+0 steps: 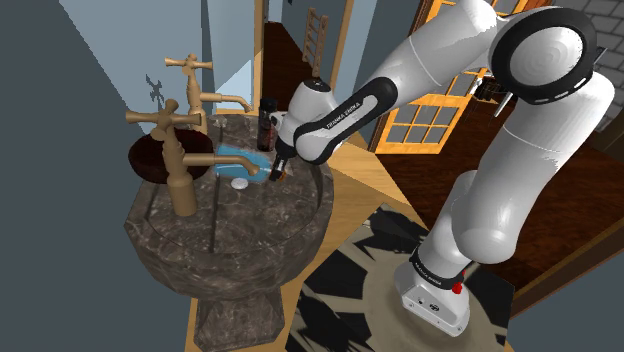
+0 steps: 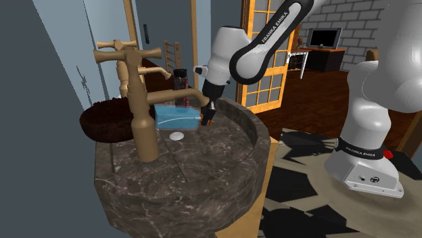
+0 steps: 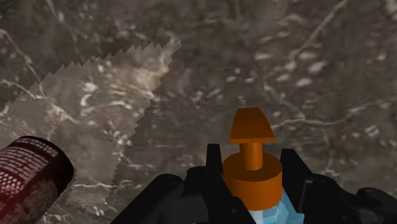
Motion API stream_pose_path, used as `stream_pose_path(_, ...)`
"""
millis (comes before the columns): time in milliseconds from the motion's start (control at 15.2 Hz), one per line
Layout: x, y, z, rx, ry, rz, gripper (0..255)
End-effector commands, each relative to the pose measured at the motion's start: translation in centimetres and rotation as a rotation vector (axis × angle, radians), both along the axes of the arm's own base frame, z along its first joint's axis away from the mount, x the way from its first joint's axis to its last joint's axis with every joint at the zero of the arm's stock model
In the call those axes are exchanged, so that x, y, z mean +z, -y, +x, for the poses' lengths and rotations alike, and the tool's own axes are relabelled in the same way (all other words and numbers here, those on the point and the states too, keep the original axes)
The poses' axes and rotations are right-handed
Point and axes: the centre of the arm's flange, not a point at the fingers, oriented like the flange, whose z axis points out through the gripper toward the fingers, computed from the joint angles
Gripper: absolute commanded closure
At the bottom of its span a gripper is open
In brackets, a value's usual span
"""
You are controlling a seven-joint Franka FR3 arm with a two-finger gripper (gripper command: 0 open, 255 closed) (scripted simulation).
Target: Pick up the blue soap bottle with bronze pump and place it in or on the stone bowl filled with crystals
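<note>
The blue soap bottle (image 2: 174, 119) lies on its side over the basin of the stone sink (image 2: 203, 182). Its bronze pump (image 3: 251, 126) is turned toward the gripper (image 2: 207, 116). In the wrist view the two black fingers (image 3: 213, 167) stand close on both sides of the pump's collar and pinch it between them. I cannot tell if the bottle touches the basin or hangs just above it. A small white drain plug (image 2: 176, 136) lies just beside the bottle, on its near side in the second exterior view. The dark bowl (image 1: 145, 165) sits on the sink's rim at the shoulder view's left, partly behind a bronze faucet (image 1: 182, 175) and apart from the bottle. A dark labelled bottle (image 1: 267, 122) stands upright at the far rim, near the gripper.
</note>
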Motion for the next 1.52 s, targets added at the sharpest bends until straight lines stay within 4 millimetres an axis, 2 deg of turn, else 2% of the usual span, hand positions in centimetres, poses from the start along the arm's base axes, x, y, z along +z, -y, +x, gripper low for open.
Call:
stream_pose_path(0,0.5,-0.1,-0.1,0.002,-0.002,0.000,255)
stream_pose_path(1452,12.1,-0.1,0.0,0.002,-0.002,0.000,255)
